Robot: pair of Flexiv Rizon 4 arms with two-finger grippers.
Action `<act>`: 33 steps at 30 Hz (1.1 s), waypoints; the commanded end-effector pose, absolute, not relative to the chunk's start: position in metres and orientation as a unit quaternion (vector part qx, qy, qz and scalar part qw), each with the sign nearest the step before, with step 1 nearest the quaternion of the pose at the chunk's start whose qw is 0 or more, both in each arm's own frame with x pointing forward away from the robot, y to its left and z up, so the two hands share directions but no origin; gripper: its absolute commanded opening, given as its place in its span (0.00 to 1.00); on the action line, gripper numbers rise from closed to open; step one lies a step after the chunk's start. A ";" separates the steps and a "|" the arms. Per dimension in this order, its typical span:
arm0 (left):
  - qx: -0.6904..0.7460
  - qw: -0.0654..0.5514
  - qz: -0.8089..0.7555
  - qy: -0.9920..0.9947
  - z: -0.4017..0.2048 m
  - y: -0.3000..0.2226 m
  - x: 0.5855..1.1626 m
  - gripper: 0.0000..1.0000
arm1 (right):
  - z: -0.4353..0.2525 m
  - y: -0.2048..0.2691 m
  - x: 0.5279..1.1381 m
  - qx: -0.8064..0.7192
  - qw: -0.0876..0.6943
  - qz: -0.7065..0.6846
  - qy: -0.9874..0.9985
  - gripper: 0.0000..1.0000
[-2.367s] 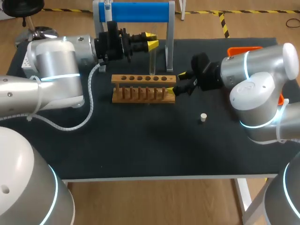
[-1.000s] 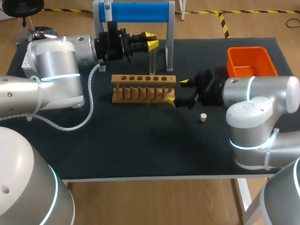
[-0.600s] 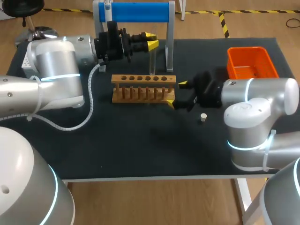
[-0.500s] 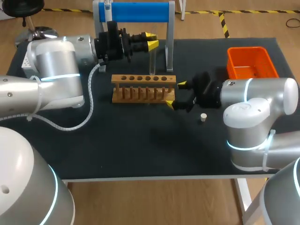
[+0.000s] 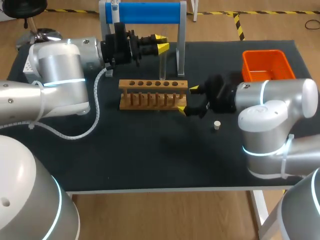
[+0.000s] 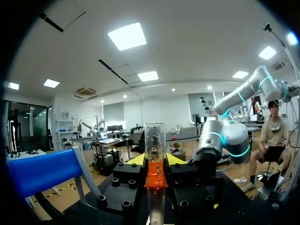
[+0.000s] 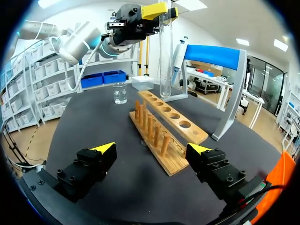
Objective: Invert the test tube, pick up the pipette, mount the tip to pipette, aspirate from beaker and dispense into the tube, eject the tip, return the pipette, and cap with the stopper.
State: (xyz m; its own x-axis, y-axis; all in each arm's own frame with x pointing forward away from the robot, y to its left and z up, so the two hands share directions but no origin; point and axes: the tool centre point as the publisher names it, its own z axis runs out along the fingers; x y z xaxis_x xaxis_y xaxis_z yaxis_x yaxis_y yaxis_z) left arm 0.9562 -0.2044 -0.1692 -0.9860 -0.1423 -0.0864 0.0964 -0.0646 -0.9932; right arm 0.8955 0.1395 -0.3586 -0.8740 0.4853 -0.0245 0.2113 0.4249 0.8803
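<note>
the stopper (image 5: 217, 125) is lying near the right gripper (image 5: 187, 99), which is hovering wide open at the end of the rack (image 5: 153, 93), likely readying to brace it. beyond, the left gripper (image 5: 160, 43) is clamping the test tube (image 5: 162, 65) upright; it should be lowering straight, centred over a hole.

Clear, seemingly glass test tube (image 7: 165, 51); bare wooden rack (image 5: 153, 84); matt black tabletop (image 5: 150, 155).

Head camera looks down from behind over the whole table (image 5: 150, 155); both wrist cameras see the test tube (image 7: 165, 51), the left close, the right from farther off.
</note>
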 end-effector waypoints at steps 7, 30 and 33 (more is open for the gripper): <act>-0.017 0.081 -0.729 0.680 -0.169 -0.205 0.958 0.00 | -0.357 0.138 0.896 0.209 0.136 0.492 0.834 1.00; -0.031 0.073 -0.720 0.689 -0.185 -0.207 0.969 0.00 | -0.357 0.138 0.896 0.209 0.136 0.492 0.834 1.00; -0.033 0.072 -0.720 0.689 -0.188 -0.206 0.971 0.00 | -0.357 0.138 0.896 0.209 0.136 0.492 0.834 1.00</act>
State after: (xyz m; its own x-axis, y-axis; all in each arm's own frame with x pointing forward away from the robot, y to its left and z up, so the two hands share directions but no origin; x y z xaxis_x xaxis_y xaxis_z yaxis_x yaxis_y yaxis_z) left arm 0.9675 -0.2049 -0.1863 -0.9865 -0.1547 -0.0533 0.0599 -0.0386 -0.9975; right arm 0.8958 0.1391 -0.3576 -0.8749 0.4837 -0.0236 0.2127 0.4275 0.8786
